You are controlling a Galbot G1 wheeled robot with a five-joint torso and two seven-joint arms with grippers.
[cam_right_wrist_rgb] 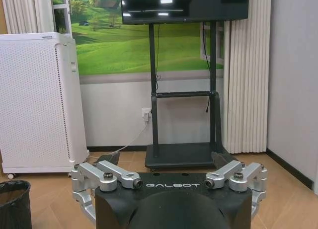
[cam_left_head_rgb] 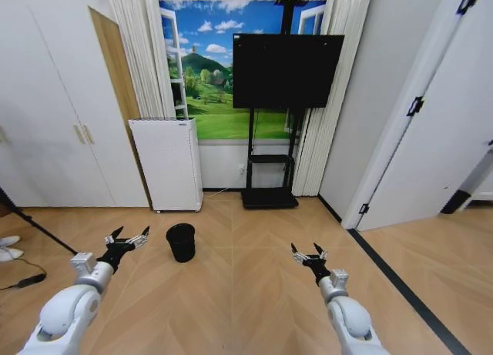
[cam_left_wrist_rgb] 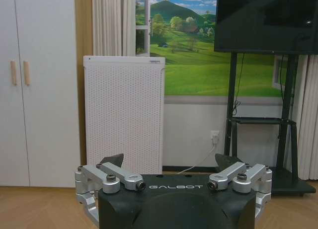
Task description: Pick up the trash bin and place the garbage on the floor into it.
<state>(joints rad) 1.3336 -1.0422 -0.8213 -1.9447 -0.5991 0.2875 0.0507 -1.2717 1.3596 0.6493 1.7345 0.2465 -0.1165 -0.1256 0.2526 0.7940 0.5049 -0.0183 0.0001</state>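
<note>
While both arms reach forward over the floor [cam_left_head_rgb: 254, 293], the bin [cam_left_head_rgb: 181, 242] stands upright on the parquet, a little left of centre and farther off than either gripper. It sits alone, in front of the white perforated appliance [cam_left_head_rgb: 166, 164] that stands against the far wall, and apart from it.

The left gripper [cam_left_head_rgb: 129, 242] hovers above the floor to the left of the bin, near it but not touching, with its fingers spread apart and nothing between them. In the left wrist view the same gripper [cam_left_wrist_rgb: 170, 162] points toward the appliance [cam_left_wrist_rgb: 124, 114], its two dark fingertips [cam_left_wrist_rgb: 113, 160] well separated.

The right gripper [cam_left_head_rgb: 309, 254] hangs over bare parquet to the right, well apart from the bin, fingers likewise spread and empty. From the right wrist view this gripper [cam_right_wrist_rgb: 164, 159] faces the TV stand [cam_right_wrist_rgb: 181, 154], and the bin [cam_right_wrist_rgb: 14, 204] shows at the edge of that picture, below the appliance [cam_right_wrist_rgb: 39, 102].

A black TV [cam_left_head_rgb: 287, 70] on its stand fills the middle of the far wall, with a dark strip [cam_left_head_rgb: 400, 286] running along the floor on the right.
</note>
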